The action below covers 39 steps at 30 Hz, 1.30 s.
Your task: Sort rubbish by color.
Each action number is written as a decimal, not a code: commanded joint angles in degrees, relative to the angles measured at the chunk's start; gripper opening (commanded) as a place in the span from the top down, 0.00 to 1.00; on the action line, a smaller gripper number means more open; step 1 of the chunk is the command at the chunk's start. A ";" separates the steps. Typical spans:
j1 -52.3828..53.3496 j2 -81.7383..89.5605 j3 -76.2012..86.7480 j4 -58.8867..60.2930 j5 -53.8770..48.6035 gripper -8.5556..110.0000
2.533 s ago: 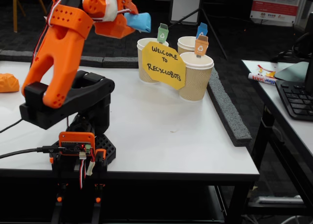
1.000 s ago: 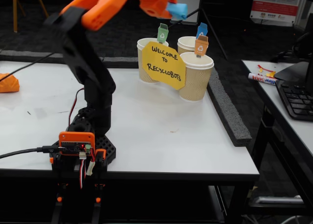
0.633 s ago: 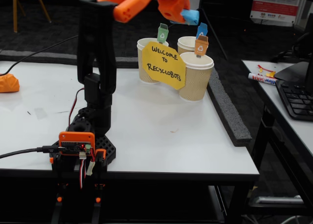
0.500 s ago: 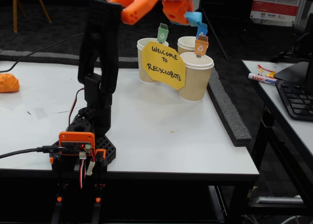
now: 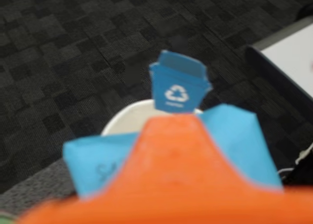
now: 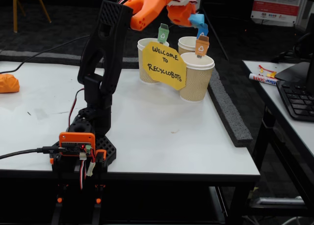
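My tool (image 6: 192,17) is clamped on the light blue wad (image 6: 197,19), holding it high above the cups at the back of the counter (image 6: 162,131). In the wrist view the wad (image 5: 234,136) hangs just short of the rear cup (image 5: 128,121) with the blue bin tag (image 5: 177,87). I judge this the delivery step: next I must centre over that rim, then let go. The orange wad (image 6: 8,82) waits far left.

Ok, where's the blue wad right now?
The blue wad is held in the tool at the top of the fixed view, just above the back cup with the blue tag.
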 commanded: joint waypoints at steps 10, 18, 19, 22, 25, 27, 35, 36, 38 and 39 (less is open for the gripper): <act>-0.53 1.23 -7.82 -2.90 -1.23 0.65; 0.00 1.05 -6.24 -2.99 -1.23 0.64; 0.00 1.05 -6.24 -2.99 -1.23 0.65; 0.00 1.05 -6.06 -2.72 -1.23 0.66; 0.09 1.23 -6.06 -1.58 -1.23 0.73; 0.35 2.02 -6.06 0.26 -1.23 0.81; 1.58 19.16 7.21 5.98 -0.79 0.93; 1.58 22.06 9.40 7.03 -0.70 0.93; 1.58 28.13 14.06 8.44 -0.62 0.93; 1.58 31.46 16.96 8.70 -0.62 0.93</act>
